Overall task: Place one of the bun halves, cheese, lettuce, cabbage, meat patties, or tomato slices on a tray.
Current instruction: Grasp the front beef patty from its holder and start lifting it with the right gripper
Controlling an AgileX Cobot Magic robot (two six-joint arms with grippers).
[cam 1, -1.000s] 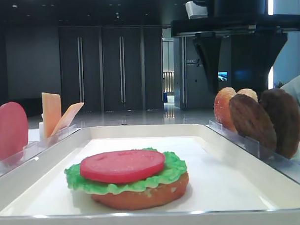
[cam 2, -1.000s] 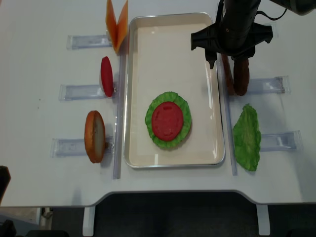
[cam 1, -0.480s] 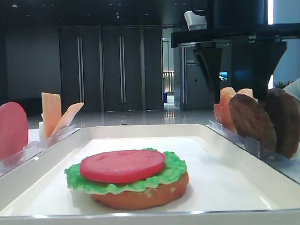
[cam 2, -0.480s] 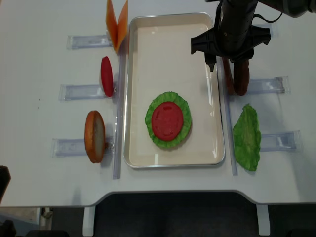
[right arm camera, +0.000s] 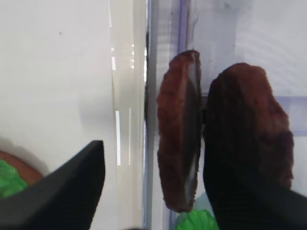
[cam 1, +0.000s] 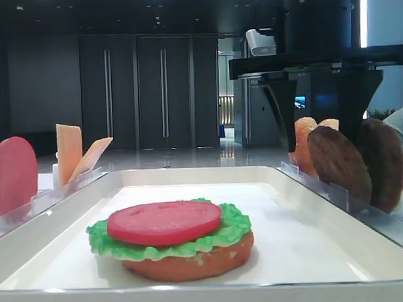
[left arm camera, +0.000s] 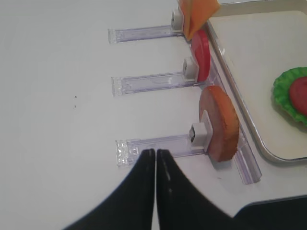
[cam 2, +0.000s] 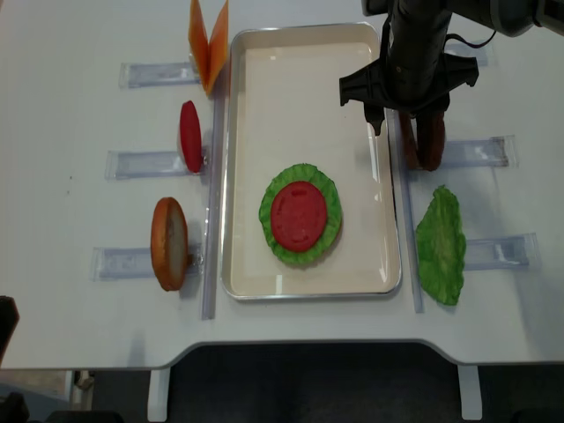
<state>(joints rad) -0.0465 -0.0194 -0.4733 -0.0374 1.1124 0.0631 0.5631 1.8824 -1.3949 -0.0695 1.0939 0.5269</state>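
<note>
The right gripper stood wide open above the two patties, which sat upright on edge in a clear rack just right of the tray. In the wrist view one finger hung over the tray's right rim and the other finger lay over the outer patty, with the inner patty between them. Nothing was gripped; whether a finger touched a patty could not be told, as the close view was blurred.

On the tray a stack lay flat: a bun half at the bottom, lettuce on it, a tomato slice on top. A second lettuce leaf leaned on edge right of the tray, in another rack.

Left of the tray, three racks each held upright pieces: two cheese slices leaning apart at the far end, a tomato disc in the middle, and a bun nearest the front.

The left gripper was fully closed and held nothing, poised over the bare table near the outer end of the bun's rack
</note>
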